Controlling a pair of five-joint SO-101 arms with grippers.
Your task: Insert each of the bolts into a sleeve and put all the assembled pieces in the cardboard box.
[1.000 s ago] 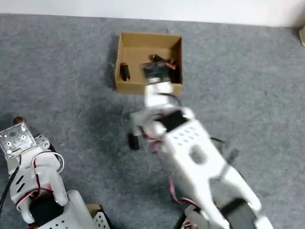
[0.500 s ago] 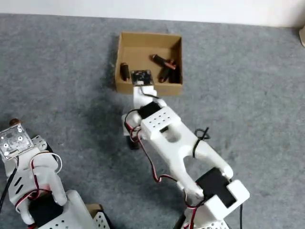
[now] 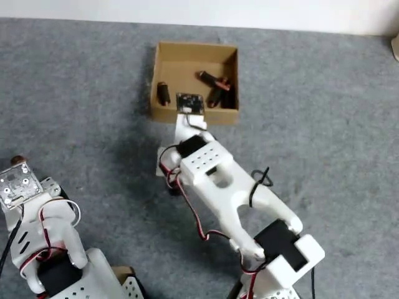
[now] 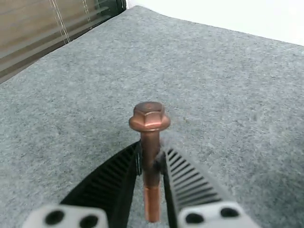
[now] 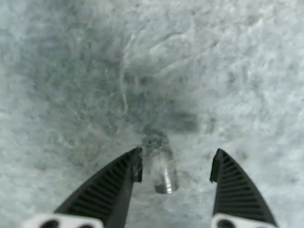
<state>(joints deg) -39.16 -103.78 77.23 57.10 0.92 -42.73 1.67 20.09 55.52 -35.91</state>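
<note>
A: What is the left claw [image 4: 151,153] doing?
B: It is clamping the bolt [image 4: 150,119] by the shank, with the head sticking out past the tips, above the desk [image 4: 228,80].
A: And the right claw [image 5: 177,157]?
B: It is standing open, straddling the sleeve [image 5: 162,172], which is lying on the desk between the jaws, near the box [image 3: 163,62].
A: How is the sleeve likely handling?
B: Probably as something light, stiff and smooth, so it is liable to roll. Gripping across its middle is looking safest.
</note>
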